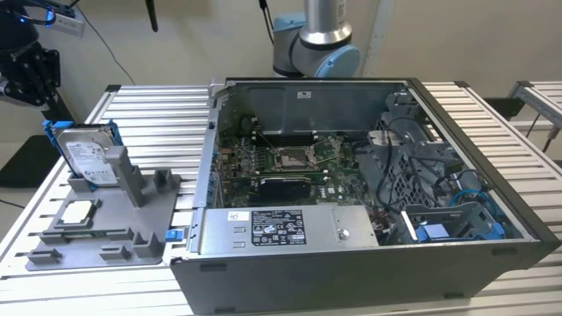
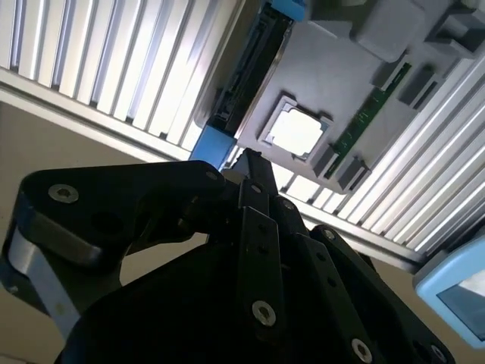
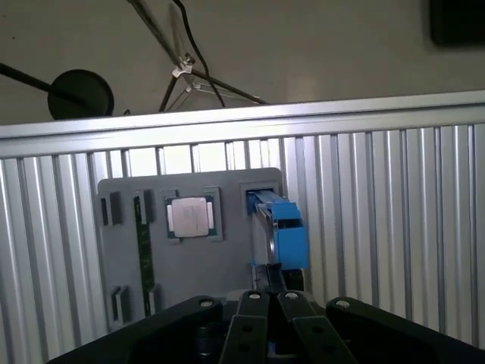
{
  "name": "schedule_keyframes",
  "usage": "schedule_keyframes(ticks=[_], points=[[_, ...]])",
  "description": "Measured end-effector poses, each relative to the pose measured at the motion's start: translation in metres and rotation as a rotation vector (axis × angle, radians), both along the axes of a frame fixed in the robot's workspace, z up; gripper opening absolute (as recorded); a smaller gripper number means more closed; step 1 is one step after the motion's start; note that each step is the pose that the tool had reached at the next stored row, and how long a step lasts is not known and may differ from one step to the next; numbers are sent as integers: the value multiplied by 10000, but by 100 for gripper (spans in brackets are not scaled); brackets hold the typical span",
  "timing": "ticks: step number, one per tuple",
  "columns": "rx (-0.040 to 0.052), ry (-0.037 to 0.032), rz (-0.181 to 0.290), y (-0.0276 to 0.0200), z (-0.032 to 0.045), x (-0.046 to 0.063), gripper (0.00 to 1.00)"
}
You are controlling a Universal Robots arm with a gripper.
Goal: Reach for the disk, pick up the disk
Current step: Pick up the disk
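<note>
Reaching is in hand: the gripper [image 2: 246, 158], jaws together, hangs near but clear of the disk [image 1: 88, 155], which stands on edge in the grey holder [image 1: 97, 243] at the exterior view's left, so a grasp calls for jaws parted astride its blue frame.

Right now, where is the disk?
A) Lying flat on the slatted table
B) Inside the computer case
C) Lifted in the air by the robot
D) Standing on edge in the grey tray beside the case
D: the disk stands on edge in a slot of the grey tray, to the exterior view's left of the case.
</note>
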State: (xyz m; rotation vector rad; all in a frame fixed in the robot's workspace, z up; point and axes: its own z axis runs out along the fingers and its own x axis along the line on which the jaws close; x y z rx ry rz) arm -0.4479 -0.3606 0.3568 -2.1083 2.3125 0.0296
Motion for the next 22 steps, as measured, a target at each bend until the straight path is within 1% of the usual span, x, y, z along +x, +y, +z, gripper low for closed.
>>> schedule_keyframes(ticks=[6, 10, 14, 18, 22], points=[[38, -1, 0, 0, -1, 0, 0], [40, -3, 22, 4, -1, 2, 0], [40, -3, 208, 38, -13, 5, 0], [35, -3, 363, 95, -26, 5, 0], [20, -4, 367, 94, -27, 5, 0]])
